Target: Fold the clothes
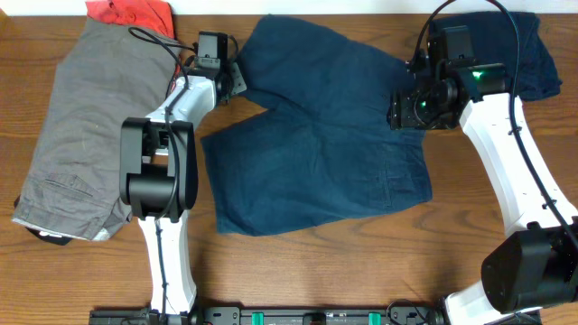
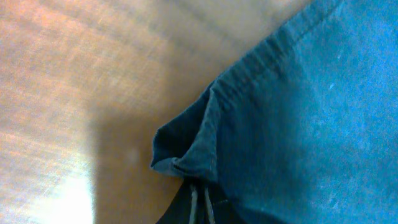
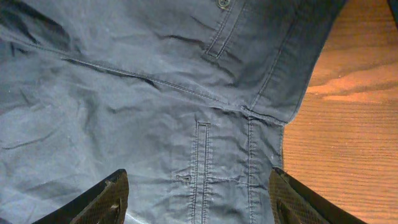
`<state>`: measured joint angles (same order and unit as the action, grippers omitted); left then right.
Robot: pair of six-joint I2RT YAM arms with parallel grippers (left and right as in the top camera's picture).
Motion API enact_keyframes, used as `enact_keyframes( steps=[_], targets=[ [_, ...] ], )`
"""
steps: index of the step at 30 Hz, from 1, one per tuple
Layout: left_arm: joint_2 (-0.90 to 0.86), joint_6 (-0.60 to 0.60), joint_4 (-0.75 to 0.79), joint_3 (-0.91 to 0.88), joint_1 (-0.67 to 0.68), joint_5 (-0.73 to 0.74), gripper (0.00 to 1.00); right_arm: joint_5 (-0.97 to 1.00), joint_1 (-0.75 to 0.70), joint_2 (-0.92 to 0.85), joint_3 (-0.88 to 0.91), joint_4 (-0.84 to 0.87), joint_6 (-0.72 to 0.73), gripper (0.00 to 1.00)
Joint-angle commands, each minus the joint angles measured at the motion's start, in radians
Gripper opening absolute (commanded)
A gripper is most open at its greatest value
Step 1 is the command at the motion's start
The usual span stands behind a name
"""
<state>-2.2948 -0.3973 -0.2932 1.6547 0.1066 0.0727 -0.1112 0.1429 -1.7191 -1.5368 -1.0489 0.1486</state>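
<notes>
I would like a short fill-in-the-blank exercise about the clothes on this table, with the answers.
The dark blue denim shorts lie ___ the two arms.
The right gripper hangs over them with its fingers ___.
The grey-khaki shorts lie beside the ___ arm.
Missing words: between; open; left.

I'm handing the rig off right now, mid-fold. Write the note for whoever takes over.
Left gripper: fingers shut on a leg-hem corner of the denim shorts.
Right gripper: open, poised over the waistband end, gripping nothing.
Grey-khaki shorts lie at the left, red-orange garment behind them, dark navy garment far right.
Done: the grey-khaki pair looks folded.
Left: the denim shorts lie spread flat, not yet folded; how the other two stand is unclear.
</notes>
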Motion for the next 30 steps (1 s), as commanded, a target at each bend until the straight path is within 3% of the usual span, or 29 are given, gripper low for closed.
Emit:
enact_keyframes(
  steps=[1, 17, 19, 22, 30],
  targets=[
    [0.011, 0.082, -0.121, -0.007, -0.032, -0.013, 0.06, 0.010, 0.022, 0.000, -0.006, 0.013, -0.008, 0.69],
    [0.053, 0.215, -0.584, -0.007, -0.087, -0.028, 0.07, 0.033, 0.035, -0.092, -0.004, 0.143, -0.004, 0.66],
    [0.053, 0.234, -0.614, -0.007, -0.087, -0.045, 0.41, 0.033, 0.035, -0.127, -0.004, 0.207, -0.005, 0.66],
    [0.053, 0.246, -0.627, -0.007, -0.088, -0.071, 0.73, 0.033, 0.035, -0.181, -0.004, 0.340, -0.009, 0.65],
    [0.114, 0.247, -0.641, -0.006, -0.087, -0.069, 0.95, 0.055, 0.035, -0.338, -0.004, 0.679, -0.008, 0.50]
  ],
)
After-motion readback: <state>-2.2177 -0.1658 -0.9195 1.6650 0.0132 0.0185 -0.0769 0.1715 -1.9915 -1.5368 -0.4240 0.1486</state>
